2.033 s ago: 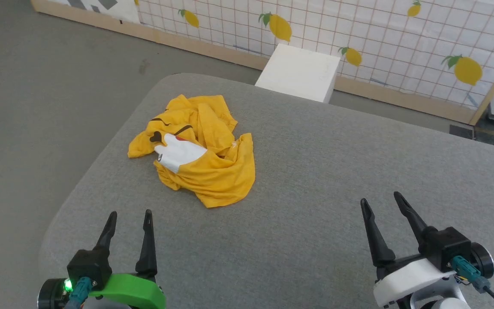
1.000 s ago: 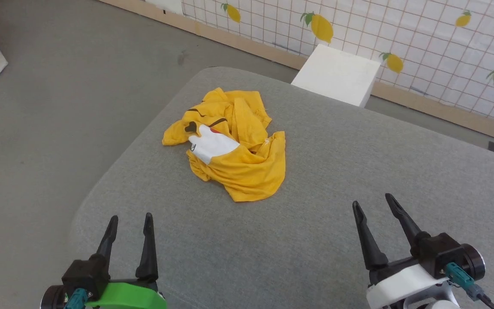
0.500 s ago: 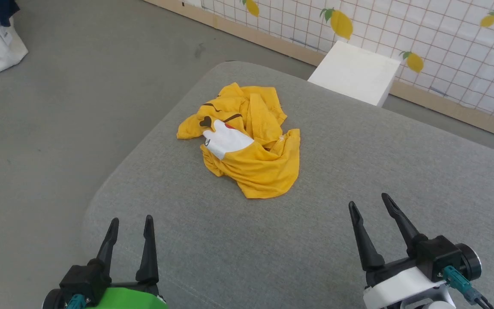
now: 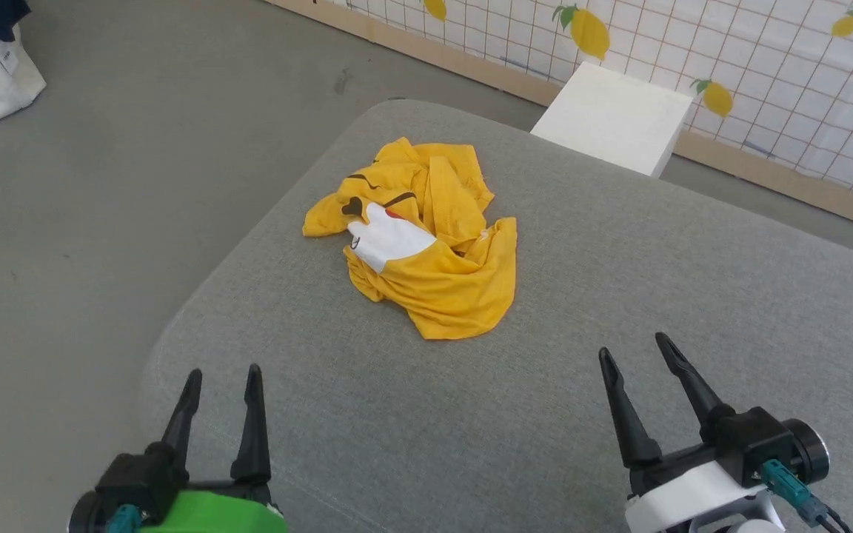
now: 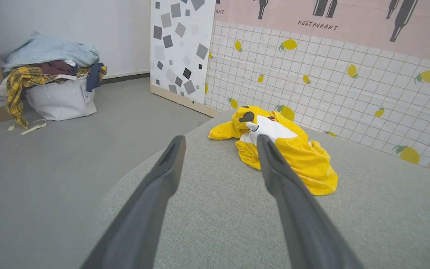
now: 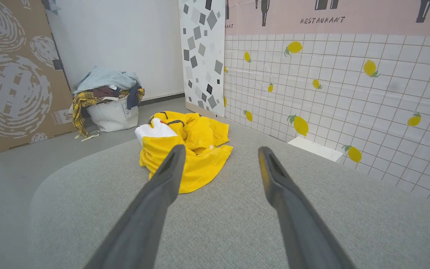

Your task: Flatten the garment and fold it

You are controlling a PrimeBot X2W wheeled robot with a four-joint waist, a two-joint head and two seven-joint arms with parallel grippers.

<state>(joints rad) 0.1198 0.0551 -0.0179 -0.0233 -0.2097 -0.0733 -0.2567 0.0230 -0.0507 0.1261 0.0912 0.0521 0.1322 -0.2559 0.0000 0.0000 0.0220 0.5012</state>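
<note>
Garment untouched: left hand and right hand, each with two long, tapered dark fingers spread wide, held nothing. Outward, at one o'clock of the left and eleven of the right, it lay crumpled, soft yellow cloth, on the grey woven, round-cornered desk.

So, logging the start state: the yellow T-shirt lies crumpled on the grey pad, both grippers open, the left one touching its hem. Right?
Not quite. The left gripper is not touching the T-shirt: the head view shows bare grey pad between them. The rest holds: it is crumpled, and the right gripper is open too.
</note>
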